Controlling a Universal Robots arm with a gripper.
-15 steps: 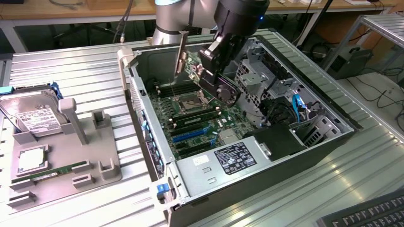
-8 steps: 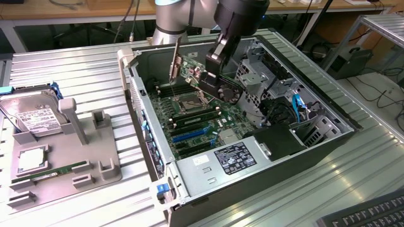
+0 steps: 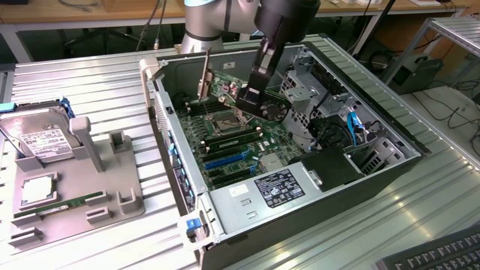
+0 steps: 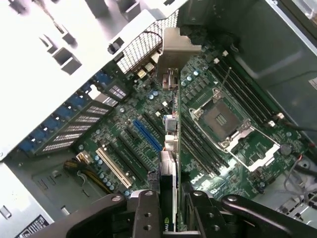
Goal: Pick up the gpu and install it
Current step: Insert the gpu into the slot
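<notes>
Over the open computer case (image 3: 174, 121), the gpu (image 3: 225, 87) hangs on edge in my arm's gripper (image 3: 255, 101), its jaws clamped on the card near its middle, away from the silver bracket (image 3: 202, 79). The bracket points to the exterior view's left, close to the case's rear wall. The card sits above the far part of the motherboard (image 3: 259, 149), near the CPU socket (image 3: 225, 121) and, as far as I can judge, clear of the board. From the wrist camera the gpu (image 4: 171, 124) runs edge-on between the gripper (image 4: 171, 213) and the bracket (image 4: 176, 47), just beside the blue expansion slot (image 4: 147, 136) rather than over it. The risks I see from here are 3. A card offset or tilted against the slot would jam its edge connector on the slot's lip or on the memory slots (image 4: 237, 94). The bracket could catch on the rear wall's openings. A grip this far from the bracket could let the card pivot under pressing force
</notes>
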